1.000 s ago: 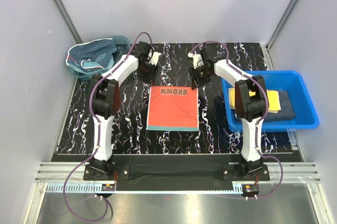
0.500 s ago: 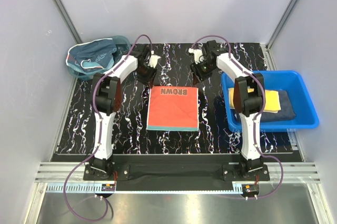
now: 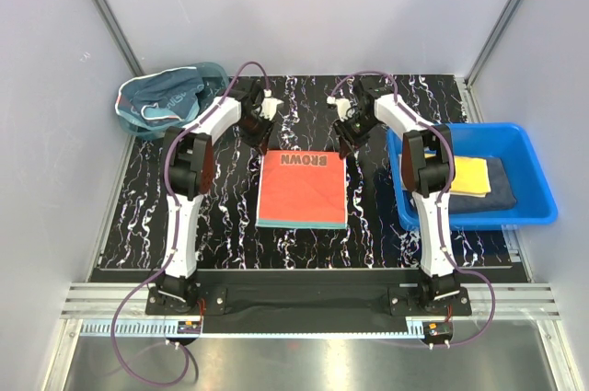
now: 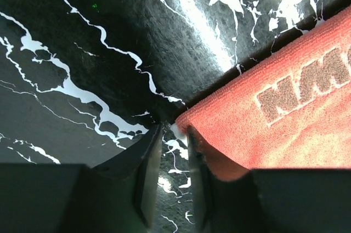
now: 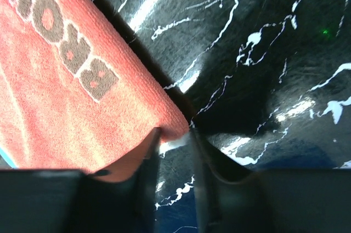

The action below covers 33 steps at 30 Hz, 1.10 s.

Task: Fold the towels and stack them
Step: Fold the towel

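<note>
The red towel [image 3: 302,190] lies flat in the middle of the table [image 3: 184,216]. My left gripper [image 4: 174,137] and right gripper [image 5: 174,137] stand narrowly parted at its far corners, pinching nothing yet. It is soft and limp, so I think the corners are the best hold.

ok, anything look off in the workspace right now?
Nothing stands out. The orange-red towel lies flat and square on the table, left gripper and right gripper at its far corners; yellow towel sits folded on the dark towel in the blue bin.

The black table [image 3: 386,216] with white veins holds a flat orange-red towel [image 3: 302,190], a teal basket [image 3: 166,101] and a blue bin [image 3: 543,202], maybe overhanging its edge.
</note>
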Tool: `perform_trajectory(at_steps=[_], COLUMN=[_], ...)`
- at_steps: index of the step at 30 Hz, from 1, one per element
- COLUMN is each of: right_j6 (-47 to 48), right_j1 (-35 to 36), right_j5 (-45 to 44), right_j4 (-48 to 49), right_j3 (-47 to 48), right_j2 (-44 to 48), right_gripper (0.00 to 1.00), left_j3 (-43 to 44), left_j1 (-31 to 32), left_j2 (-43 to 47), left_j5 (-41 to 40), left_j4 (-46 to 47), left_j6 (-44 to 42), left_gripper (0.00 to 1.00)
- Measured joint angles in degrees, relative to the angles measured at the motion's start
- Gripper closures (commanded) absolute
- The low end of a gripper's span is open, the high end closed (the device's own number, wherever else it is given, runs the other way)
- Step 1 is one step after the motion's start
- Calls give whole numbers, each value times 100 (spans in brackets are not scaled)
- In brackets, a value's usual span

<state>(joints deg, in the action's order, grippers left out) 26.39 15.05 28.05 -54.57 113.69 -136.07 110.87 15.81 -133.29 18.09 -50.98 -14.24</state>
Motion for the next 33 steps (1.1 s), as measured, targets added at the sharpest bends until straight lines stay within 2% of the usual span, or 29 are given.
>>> perform_trajectory(at_steps=[6, 9, 12, 17, 27, 33], right_j6=[98, 146, 177, 195, 223, 236], right_j1=[-33, -44, -48, -48, -48, -48], right_j5=[7, 4, 7, 4, -52, -269], right_j4=[-96, -111, -107, -79, 358, 984], right_j3=[0, 9, 22, 31, 44, -332], right_j2=[-22, -31, -55, -61, -22, 555], right_gripper=[72, 80, 92, 100, 100, 100], left_j3=[98, 201, 282, 417, 686, 621], left_j1=[-39, -44, -44, -44, -90, -131], left_j2=[-72, -136, -188, -262, -348, -160], left_j5=[92, 144, 214, 284, 216, 140], left_j4=[-22, -66, -85, -201, -216, -52], left_j6=[-81, -98, -125, -166, -26, 76], left_gripper=[77, 85, 100, 100, 100, 100])
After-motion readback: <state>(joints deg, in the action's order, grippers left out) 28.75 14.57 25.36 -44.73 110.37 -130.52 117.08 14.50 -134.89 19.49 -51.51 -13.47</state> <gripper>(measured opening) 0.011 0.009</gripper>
